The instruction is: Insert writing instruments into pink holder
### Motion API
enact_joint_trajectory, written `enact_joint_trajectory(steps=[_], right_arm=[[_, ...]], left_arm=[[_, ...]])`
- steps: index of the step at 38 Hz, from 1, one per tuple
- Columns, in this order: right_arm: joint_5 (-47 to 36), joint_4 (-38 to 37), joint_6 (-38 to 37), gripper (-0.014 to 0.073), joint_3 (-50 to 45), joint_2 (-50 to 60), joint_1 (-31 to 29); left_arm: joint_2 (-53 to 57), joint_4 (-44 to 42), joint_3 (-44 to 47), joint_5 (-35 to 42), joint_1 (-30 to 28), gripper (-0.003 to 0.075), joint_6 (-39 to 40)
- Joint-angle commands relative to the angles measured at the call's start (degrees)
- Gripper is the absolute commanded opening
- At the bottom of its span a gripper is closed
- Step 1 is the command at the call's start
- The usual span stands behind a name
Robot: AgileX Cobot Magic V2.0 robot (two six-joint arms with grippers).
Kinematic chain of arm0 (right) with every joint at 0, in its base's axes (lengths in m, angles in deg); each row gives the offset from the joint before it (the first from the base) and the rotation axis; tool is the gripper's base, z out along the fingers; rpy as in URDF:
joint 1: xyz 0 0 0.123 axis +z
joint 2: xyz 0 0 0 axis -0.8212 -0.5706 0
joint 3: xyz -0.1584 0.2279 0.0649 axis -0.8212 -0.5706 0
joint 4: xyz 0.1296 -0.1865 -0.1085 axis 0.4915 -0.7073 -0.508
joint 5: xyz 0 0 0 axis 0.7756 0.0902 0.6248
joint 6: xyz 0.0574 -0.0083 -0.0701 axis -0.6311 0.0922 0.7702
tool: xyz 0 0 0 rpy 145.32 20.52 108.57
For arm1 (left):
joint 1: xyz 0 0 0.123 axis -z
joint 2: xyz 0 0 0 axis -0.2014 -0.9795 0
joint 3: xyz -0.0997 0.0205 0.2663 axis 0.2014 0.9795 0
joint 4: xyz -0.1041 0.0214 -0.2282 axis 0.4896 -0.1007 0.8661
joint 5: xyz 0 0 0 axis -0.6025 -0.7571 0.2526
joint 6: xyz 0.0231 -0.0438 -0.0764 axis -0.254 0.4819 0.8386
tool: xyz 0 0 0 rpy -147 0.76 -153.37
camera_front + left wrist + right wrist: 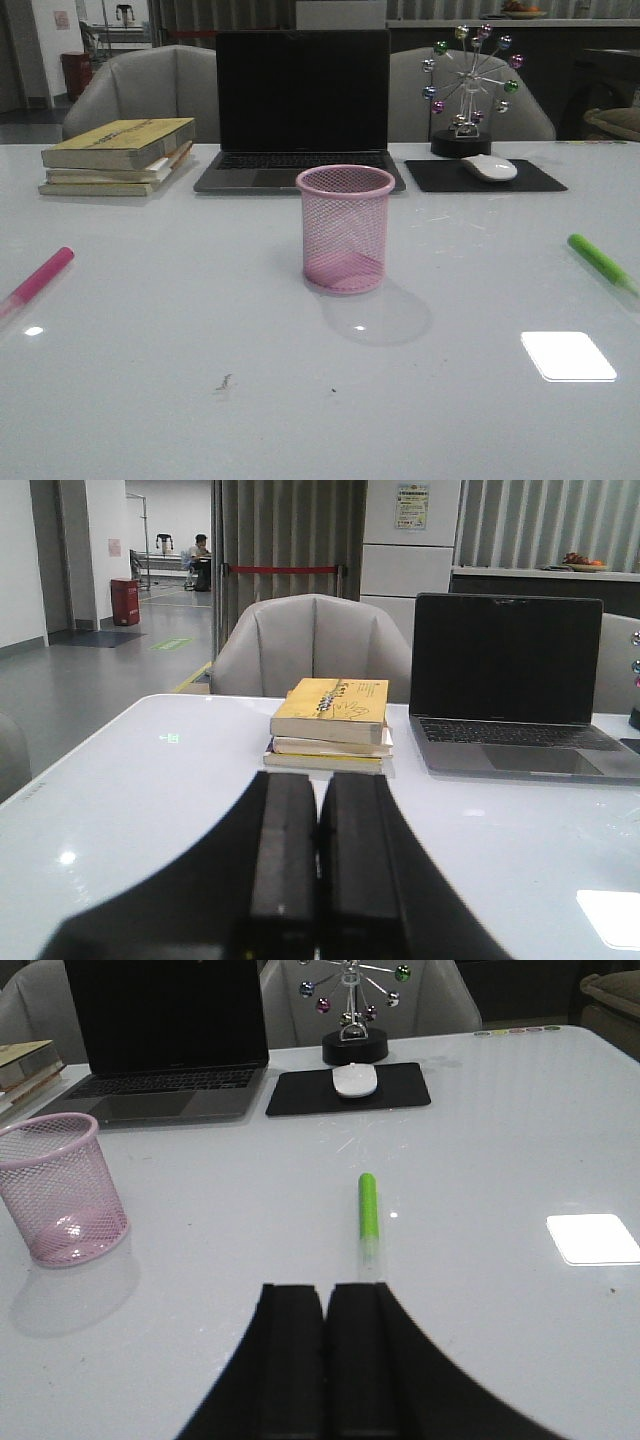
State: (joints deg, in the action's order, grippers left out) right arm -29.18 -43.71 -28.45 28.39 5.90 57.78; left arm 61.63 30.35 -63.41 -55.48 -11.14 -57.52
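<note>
**Both grippers closed and empty; markers flat on the table either side of the cup**

Left gripper (318, 880): its two black, flat-faced fingers are pressed together with nothing between them. It is held low and roughly level above the table (200, 400), aimed toward the stack of books (330, 725).

Right gripper (325, 1360): fingers likewise clenched on nothing, level and low, with the green marker (368, 1215) just ahead of the tips and not touching them.

Green marker (600, 262): lying flat, well to the right of the pink holder (345, 240). In the right wrist view its long axis runs straight away from the gripper, green body far, clear pale end near.

Pink marker (38, 280): lying flat, well to the left of the holder, long axis diagonal, magenta end farther from the robot, paler end toward the table's near left edge.

Pink holder: upright round wire-mesh cup with solid rim and base, slightly tapered, empty, at the table's centre. The table is white and glossy, showing reflections.

Behind the holder stands an open laptop (300, 110), dark screen; books to its left, a white mouse (489, 167) on a black pad (485, 177) to its right.
</note>
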Motion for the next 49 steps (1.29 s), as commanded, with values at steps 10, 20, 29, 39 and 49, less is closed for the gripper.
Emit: enact_joint_trajectory(steps=[10,20,29,39,49], right_arm=[[-5.0,0.0,0.3,0.0067,0.0,1.2,-0.3],[-5.0,0.0,0.3,0.0067,0.0,1.2,-0.3],[-6.1,-0.2,0.3,0.0067,0.0,1.2,-0.3],[-21.9,0.9,0.3,0.0067,0.0,1.2,-0.2],[-28.2,-4.1,0.3,0.0068,5.5,1.2,-0.2]], left_arm=[[1.3,0.0,0.2,4.4,-0.2,0.0099,0.4],[1.3,0.0,0.2,4.4,-0.2,0.0099,0.4],[1.3,0.8,0.2,9.2,-0.2,0.0099,0.4],[1.3,0.8,-2.0,24.1,-0.2,0.0099,0.8],[1.0,0.0,-14.5,15.6,-0.2,0.0099,0.8]])
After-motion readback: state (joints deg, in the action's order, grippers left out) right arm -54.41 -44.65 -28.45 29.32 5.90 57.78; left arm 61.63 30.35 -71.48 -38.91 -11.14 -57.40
